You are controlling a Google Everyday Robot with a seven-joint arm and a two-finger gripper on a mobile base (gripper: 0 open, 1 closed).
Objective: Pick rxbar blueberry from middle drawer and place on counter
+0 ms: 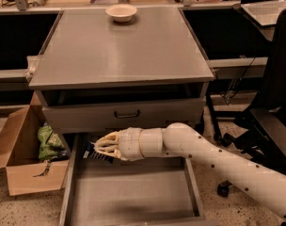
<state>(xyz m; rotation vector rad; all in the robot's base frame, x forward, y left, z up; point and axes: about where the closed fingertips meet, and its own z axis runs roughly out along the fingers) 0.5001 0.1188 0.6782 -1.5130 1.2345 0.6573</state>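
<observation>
Grey-steel middle drawer [133,192] standing open, cream gripper [99,147] reaching into its back-left corner, jaws pinched narrow on the dark rxbar blueberry [92,154]; above, counter [119,51] carrying a pale bowl [121,12] at its far edge.

No legible text, label, brand or number in the camera view. The rxbar blueberry [92,154] wrapper is dark, partly hidden by the gripper [99,146], and any print on it is too small to read. The green bag [49,142] in the cardboard box [20,175] has pale markings, none readable. The gripper sits at the back-left of the open middle drawer [133,197], right at the bar.
</observation>
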